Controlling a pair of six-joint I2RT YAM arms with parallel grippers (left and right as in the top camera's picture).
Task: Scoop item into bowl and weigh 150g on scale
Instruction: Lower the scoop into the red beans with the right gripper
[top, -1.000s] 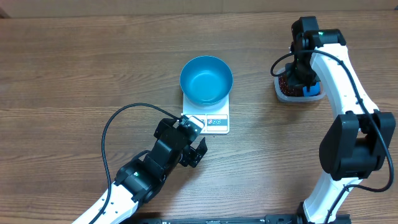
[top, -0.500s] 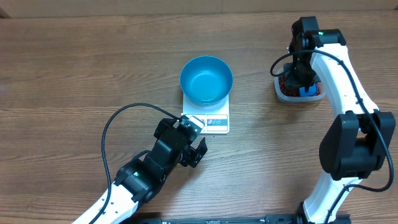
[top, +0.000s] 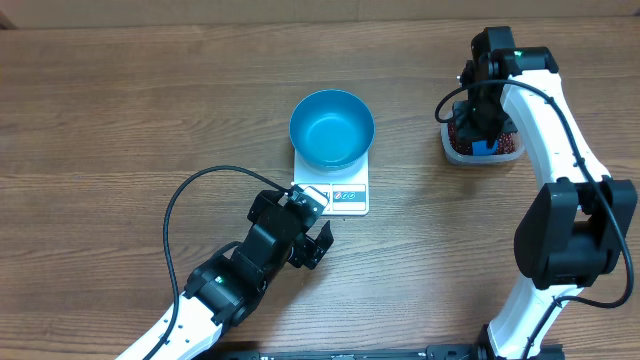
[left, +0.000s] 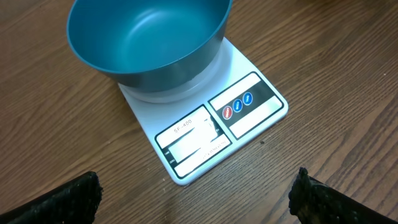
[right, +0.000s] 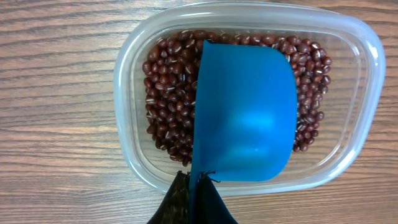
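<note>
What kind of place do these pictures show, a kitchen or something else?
Probably a robot test bench, not a home kitchen: a left arm and a right arm at a wood-grain table, a white scale carrying a teal bowl, and a clear tub of beans.
</note>
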